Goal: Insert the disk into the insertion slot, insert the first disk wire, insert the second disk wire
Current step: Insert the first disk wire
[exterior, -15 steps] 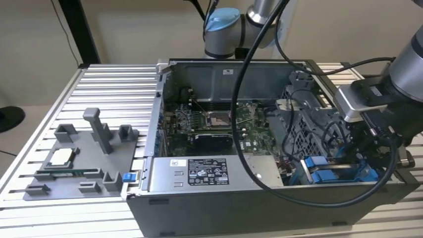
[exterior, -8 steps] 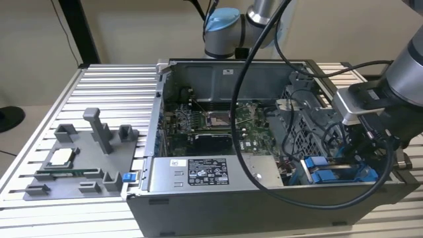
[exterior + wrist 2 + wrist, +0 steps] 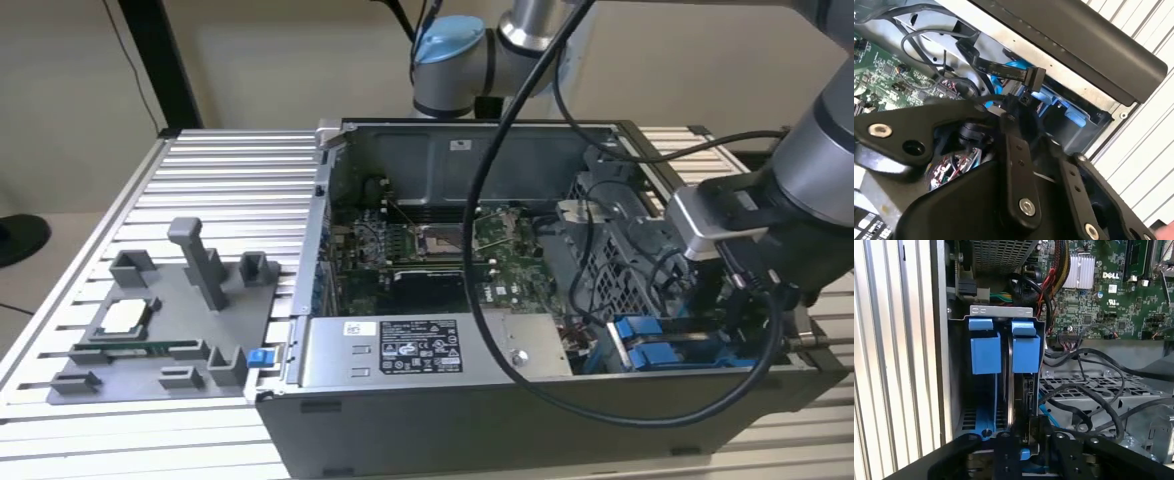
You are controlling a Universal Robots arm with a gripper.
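The insertion slot (image 3: 985,390), a grey bay with bright blue rails and tabs, sits in the case's front corner on the exterior view's right (image 3: 654,345). The disk (image 3: 1012,382) stands edge-on inside it under a blue tab, and little more than its thin edge shows. My gripper (image 3: 1029,437) hangs right at the end of the disk, shut on the black connector of a disk wire (image 3: 1025,100). In the second wrist view a flat black cable (image 3: 1004,70) with its own plug lies just beyond the gripper (image 3: 1021,104). The gripper (image 3: 742,335) reaches down into that corner.
The green motherboard (image 3: 1114,295) and a perforated grey cage (image 3: 1089,385) draped with black cables lie beside the bay. A labelled grey power-supply box (image 3: 420,350) fills the case's front. A grey fixture tray (image 3: 160,320) with parts rests on the ribbed table.
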